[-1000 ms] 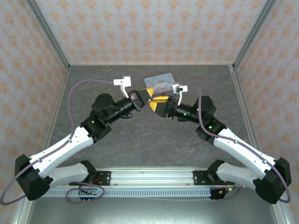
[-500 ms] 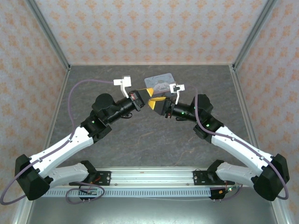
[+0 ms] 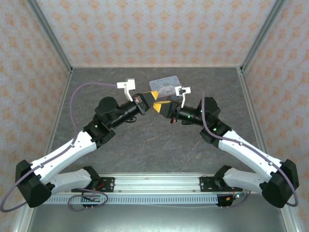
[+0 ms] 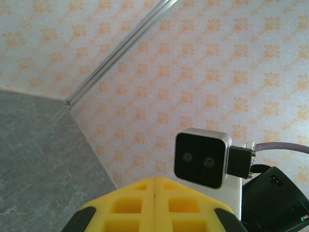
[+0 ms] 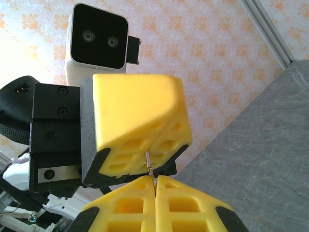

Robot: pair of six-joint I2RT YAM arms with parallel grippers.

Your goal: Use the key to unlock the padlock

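left tool (image 5: 146, 145) clamped shut, key held inside (thin metal end pokes out). right tool (image 5: 155, 186) pinches the key (image 5: 150, 166), tip to tip, pointing straight into that seam, above the tabletop (image 3: 145, 145).

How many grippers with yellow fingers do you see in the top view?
2. The left gripper and the right gripper face each other tip to tip, near the pale-blue tin. None seems hidden.
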